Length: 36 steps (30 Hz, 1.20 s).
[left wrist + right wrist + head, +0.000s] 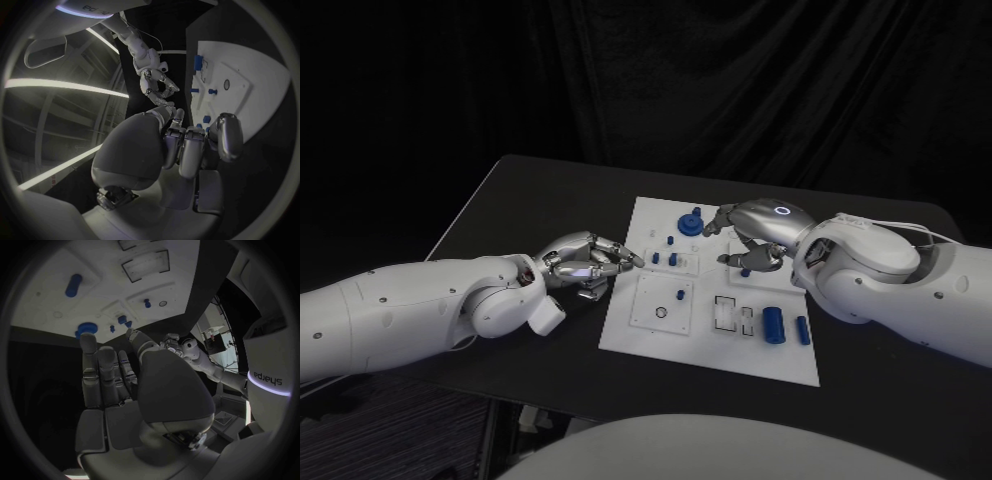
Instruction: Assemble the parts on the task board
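The white task board (708, 345) lies mid-table. On it are a round blue knob (691, 222), small blue pegs (674, 260) and two blue cylinders (773, 322) near its right edge. My left hand (589, 262) hovers at the board's left edge with its fingers (190, 150) curled in and nothing visible in them; the pegs (206, 119) lie just past the fingertips. My right hand (754, 235) arches over the board's far right part with its fingers (103, 375) stretched out and apart, holding nothing. The knob (87, 328) and a peg (122, 319) lie beyond its fingertips.
The black table (531, 200) runs around the board, with bare surface to the left and behind. The board has rectangular recesses (728, 312) near its front. A black curtain hangs behind the table.
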Each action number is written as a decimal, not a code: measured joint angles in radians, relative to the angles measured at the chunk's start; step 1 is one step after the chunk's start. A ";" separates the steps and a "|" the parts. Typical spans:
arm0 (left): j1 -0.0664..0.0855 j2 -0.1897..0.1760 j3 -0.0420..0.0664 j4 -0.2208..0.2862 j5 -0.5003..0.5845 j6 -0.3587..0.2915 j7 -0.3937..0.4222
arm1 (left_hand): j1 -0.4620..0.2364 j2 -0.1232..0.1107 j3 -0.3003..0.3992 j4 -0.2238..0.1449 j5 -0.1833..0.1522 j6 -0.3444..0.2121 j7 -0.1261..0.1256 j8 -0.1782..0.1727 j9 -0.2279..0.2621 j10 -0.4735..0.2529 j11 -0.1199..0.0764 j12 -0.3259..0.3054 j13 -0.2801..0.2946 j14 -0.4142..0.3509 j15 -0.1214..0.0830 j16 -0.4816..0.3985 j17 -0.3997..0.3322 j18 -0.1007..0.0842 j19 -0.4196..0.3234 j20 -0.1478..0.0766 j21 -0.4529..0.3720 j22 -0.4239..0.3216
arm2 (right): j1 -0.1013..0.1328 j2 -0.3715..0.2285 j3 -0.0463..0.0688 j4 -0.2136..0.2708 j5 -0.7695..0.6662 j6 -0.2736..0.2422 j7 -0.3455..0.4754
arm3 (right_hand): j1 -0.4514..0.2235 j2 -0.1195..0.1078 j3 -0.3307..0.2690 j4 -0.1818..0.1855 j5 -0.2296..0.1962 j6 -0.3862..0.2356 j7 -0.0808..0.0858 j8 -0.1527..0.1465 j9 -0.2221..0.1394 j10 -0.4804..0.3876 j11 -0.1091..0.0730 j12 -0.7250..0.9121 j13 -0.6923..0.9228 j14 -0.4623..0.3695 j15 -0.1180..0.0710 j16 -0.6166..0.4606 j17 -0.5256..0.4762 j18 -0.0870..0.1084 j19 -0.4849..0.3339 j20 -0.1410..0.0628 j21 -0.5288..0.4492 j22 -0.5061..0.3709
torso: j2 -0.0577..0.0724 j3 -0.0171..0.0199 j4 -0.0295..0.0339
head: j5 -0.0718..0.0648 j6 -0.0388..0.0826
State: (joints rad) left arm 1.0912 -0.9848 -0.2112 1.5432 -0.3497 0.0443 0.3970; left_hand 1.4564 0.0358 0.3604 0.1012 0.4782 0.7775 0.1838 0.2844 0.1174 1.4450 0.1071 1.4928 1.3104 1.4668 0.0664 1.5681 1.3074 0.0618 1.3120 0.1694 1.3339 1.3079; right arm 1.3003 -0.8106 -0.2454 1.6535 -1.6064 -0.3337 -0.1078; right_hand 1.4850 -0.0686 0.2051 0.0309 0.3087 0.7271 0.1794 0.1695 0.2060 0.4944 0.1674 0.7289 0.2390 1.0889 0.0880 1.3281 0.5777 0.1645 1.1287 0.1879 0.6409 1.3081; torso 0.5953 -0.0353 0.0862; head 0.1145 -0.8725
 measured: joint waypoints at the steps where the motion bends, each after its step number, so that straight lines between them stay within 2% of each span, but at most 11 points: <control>1: 0.004 0.000 0.000 -0.003 -0.017 -0.015 0.007 | -0.003 -0.003 0.003 -0.002 -0.004 0.000 0.000 0.000 0.000 -0.002 0.001 -0.002 0.000 0.000 0.000 0.000 0.000 0.000 -0.002 0.000 -0.002 0.000 | 0.004 -0.009 0.000 0.001 0.006 0.000 -0.002 | 0.000 0.000 0.005 0.005 -0.005 0.014 0.003 0.005 -0.003 0.009 -0.001 0.000 -0.007 0.016 -0.003 0.004 0.011 0.000 0.014 -0.002 0.022 0.000 | 0.000 -0.0003 0.0001 | -0.002 0.000; 5: 0.016 0.006 0.000 -0.023 -0.102 -0.085 0.034 | -0.006 -0.022 0.028 0.004 -0.023 0.021 -0.002 0.000 -0.002 -0.112 0.001 -0.074 -0.003 0.000 0.000 0.000 0.000 0.031 -0.114 -0.001 -0.107 0.000 | 0.016 -0.042 -0.001 0.003 0.028 0.006 -0.012 | -0.004 -0.004 0.016 0.005 -0.029 0.040 0.019 0.006 -0.021 -0.005 0.001 -0.049 -0.053 0.041 -0.003 0.005 0.022 0.000 0.033 -0.004 0.051 0.000 | 0.000 -0.0012 0.0000 | -0.010 0.000; 7: 0.020 0.011 0.000 -0.035 -0.147 -0.125 0.048 | -0.001 -0.039 0.052 0.011 -0.027 0.027 0.002 -0.005 -0.006 -0.322 0.007 -0.219 -0.009 -0.050 -0.001 -0.035 0.000 0.071 -0.269 0.002 -0.249 0.000 | 0.019 -0.058 -0.002 0.002 0.036 0.012 -0.019 | -0.005 -0.005 0.020 0.009 -0.043 0.050 0.019 0.002 -0.029 -0.005 0.001 -0.068 -0.071 0.048 -0.003 0.005 0.021 0.000 0.040 -0.004 0.057 0.000 | 0.000 -0.0013 -0.0007 | -0.016 0.000; 10: 0.024 0.016 0.000 -0.050 -0.199 -0.182 0.070 | 0.007 -0.051 0.075 0.023 -0.031 0.032 0.007 -0.017 -0.011 -0.598 0.015 -0.424 -0.136 -0.236 0.008 -0.096 -0.004 0.109 -0.472 0.010 -0.436 -0.030 | 0.021 -0.074 -0.002 0.000 0.046 0.023 -0.029 | -0.013 -0.013 0.018 0.018 -0.066 0.070 0.025 0.000 -0.039 0.007 0.003 -0.083 -0.095 0.062 -0.005 0.005 0.030 0.000 0.052 -0.004 0.076 0.000 | 0.000 -0.0017 -0.0021 | -0.026 0.000; 13: 0.025 0.020 0.000 -0.065 -0.231 -0.235 0.100 | 0.010 -0.060 0.082 0.030 -0.033 0.035 0.011 -0.025 -0.013 -0.768 0.023 -0.562 -0.243 -0.515 0.018 -0.198 -0.124 0.109 -0.555 0.018 -0.510 -0.051 | 0.022 -0.083 -0.003 -0.007 0.053 0.036 -0.038 | -0.025 -0.025 0.009 0.037 -0.093 0.079 0.026 -0.009 -0.051 0.036 0.000 -0.093 -0.116 0.075 -0.005 0.005 0.040 0.000 0.065 -0.004 0.087 0.000 | -0.001 -0.0022 -0.0037 | -0.035 0.000; 15: 0.026 0.026 0.000 -0.074 -0.237 -0.265 0.120 | 0.013 -0.063 0.082 0.030 -0.033 0.028 0.019 -0.032 -0.015 -0.812 0.036 -0.604 -0.285 -0.800 0.034 -0.327 -0.281 0.109 -0.627 0.026 -0.578 -0.076 | 0.022 -0.085 -0.003 -0.016 0.057 0.044 -0.043 | -0.032 -0.028 0.004 0.049 -0.110 0.079 0.026 -0.013 -0.057 0.043 -0.002 -0.097 -0.125 0.082 -0.006 0.005 0.043 0.000 0.065 -0.004 0.087 0.000 | -0.001 -0.0022 -0.0042 | -0.041 0.000; 17: 0.027 0.032 0.000 -0.083 -0.235 -0.293 0.147 | 0.023 -0.054 0.073 0.039 -0.033 0.010 0.021 -0.035 -0.016 -0.860 0.052 -0.646 -0.331 -0.915 0.052 -0.421 -0.371 0.109 -0.691 0.039 -0.662 -0.118 | 0.022 -0.086 -0.003 -0.027 0.060 0.052 -0.047 | -0.037 -0.030 -0.005 0.059 -0.128 0.079 0.026 -0.016 -0.062 0.053 -0.003 -0.105 -0.135 0.084 -0.007 0.005 0.044 0.000 0.069 -0.007 0.087 0.000 | 0.000 -0.0022 -0.0038 | -0.049 0.000; 22: 0.027 0.042 0.000 -0.098 -0.177 -0.339 0.216 | 0.032 -0.044 0.053 0.073 -0.048 -0.035 0.012 -0.032 -0.013 -0.924 0.086 -0.751 -0.461 -1.030 0.101 -0.613 -0.552 0.084 -0.806 0.067 -0.834 -0.222 | 0.021 -0.080 -0.003 -0.051 0.069 0.070 -0.051 | -0.043 -0.037 -0.019 0.087 -0.155 0.094 0.031 -0.021 -0.072 0.093 -0.007 -0.109 -0.152 0.099 -0.010 0.005 0.054 0.000 0.086 -0.009 0.099 0.000 | 0.000 -0.0017 -0.0032 | -0.056 0.000; 27: 0.028 0.044 0.000 -0.100 -0.080 -0.358 0.247 | 0.044 -0.041 0.044 0.125 -0.048 -0.095 0.004 -0.005 0.001 -0.992 0.107 -0.869 -0.630 -1.137 0.128 -0.787 -0.746 0.084 -0.903 0.084 -1.017 -0.359 | 0.011 -0.074 -0.003 -0.069 0.077 0.086 -0.051 | -0.043 -0.037 -0.029 0.101 -0.166 0.101 0.026 -0.021 -0.080 0.130 -0.012 -0.114 -0.163 0.114 -0.015 0.005 0.062 0.000 0.099 -0.013 0.112 0.000 | 0.000 -0.0021 -0.0032 | -0.056 0.000; 33: 0.028 0.044 0.000 -0.096 0.033 -0.362 0.264 | 0.056 -0.029 0.013 0.183 -0.122 -0.164 -0.005 0.008 0.007 -1.099 0.084 -0.969 -0.805 -1.256 0.110 -0.945 -0.931 0.069 -1.006 0.057 -1.197 -0.539 | -0.012 -0.065 -0.002 -0.092 0.083 0.108 -0.050 | -0.043 -0.037 -0.032 0.106 -0.166 0.106 0.028 -0.024 -0.083 0.149 -0.014 -0.114 -0.167 0.116 -0.017 0.005 0.068 0.000 0.101 -0.014 0.118 0.000 | 0.000 -0.0028 -0.0035 | -0.064 0.000; 36: 0.028 0.044 0.000 -0.095 0.065 -0.361 0.269 | 0.069 -0.022 -0.002 0.182 -0.108 -0.185 -0.012 0.008 0.007 -1.137 0.071 -0.983 -0.869 -1.288 0.098 -0.990 -0.995 0.069 -1.031 0.049 -1.244 -0.638 | -0.022 -0.062 -0.003 -0.100 0.085 0.115 -0.048 | -0.043 -0.037 -0.032 0.106 -0.170 0.106 0.028 -0.025 -0.084 0.149 -0.014 -0.118 -0.168 0.116 -0.017 0.005 0.068 0.000 0.101 -0.014 0.118 0.000 | 0.000 -0.0023 -0.0032 | -0.068 0.000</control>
State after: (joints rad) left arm 1.1192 -0.9409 -0.2115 1.4484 -0.2844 -0.3166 0.6657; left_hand 1.5253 0.0135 0.3580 0.2828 0.3703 0.5920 0.1715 0.2921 0.1243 0.3083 0.1783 0.5096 0.4416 0.1789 0.1649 0.5784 0.3128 0.1305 0.2809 0.2184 0.0902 0.6702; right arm 1.2780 -0.8721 -0.2479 1.5540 -1.5211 -0.2183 -0.1563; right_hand 1.4419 -0.1051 0.1728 0.1366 0.1385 0.8327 0.2075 0.1450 0.1220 0.6433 0.1536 0.6113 0.0712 1.2052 0.0705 1.3327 0.6458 0.1645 1.2300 0.1737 0.7591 1.3081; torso 0.5957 -0.0376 0.0830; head 0.0465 -0.8726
